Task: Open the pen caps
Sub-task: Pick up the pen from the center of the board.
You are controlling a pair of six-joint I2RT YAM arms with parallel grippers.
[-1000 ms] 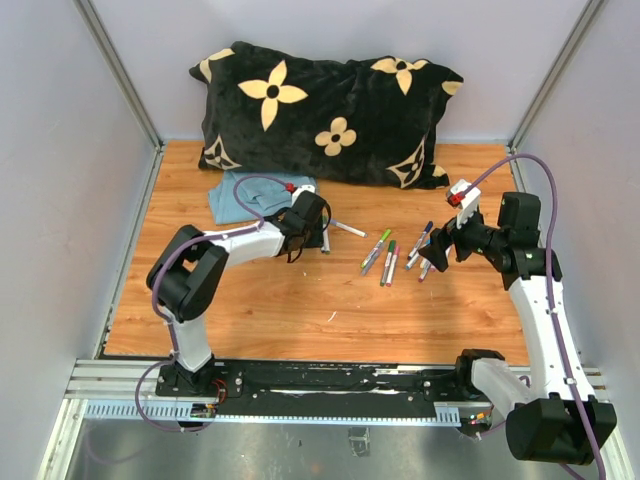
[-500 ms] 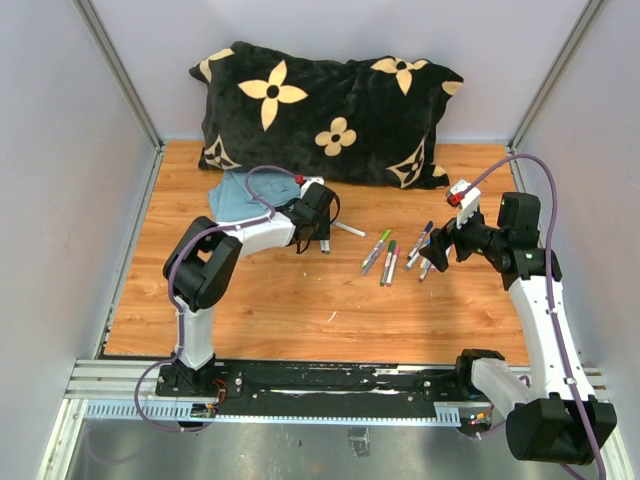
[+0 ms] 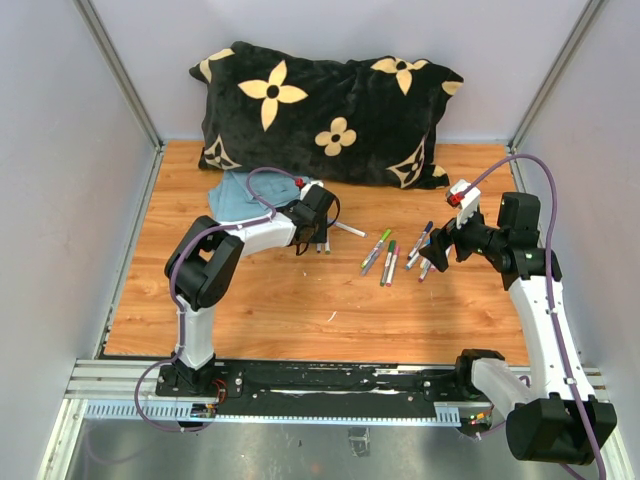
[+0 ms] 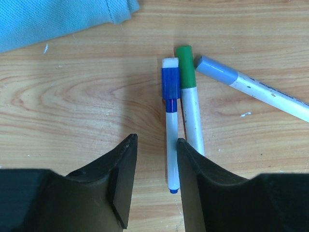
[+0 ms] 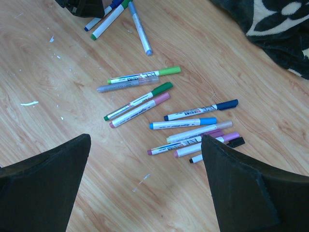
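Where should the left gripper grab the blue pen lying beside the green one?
Its white barrel near the tip end, at a slant from above with the left gripper. The blue pen lies flat; the green pen touches it at the cap end, and they part slightly toward the tip.

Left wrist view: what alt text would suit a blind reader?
Three pens lie on a wooden table ahead of the black fingers of the open left end effector: a blue-and-white pen and a green-capped pen side by side, and a light-blue-capped pen angled to the right. A blue cloth fills the top left corner.
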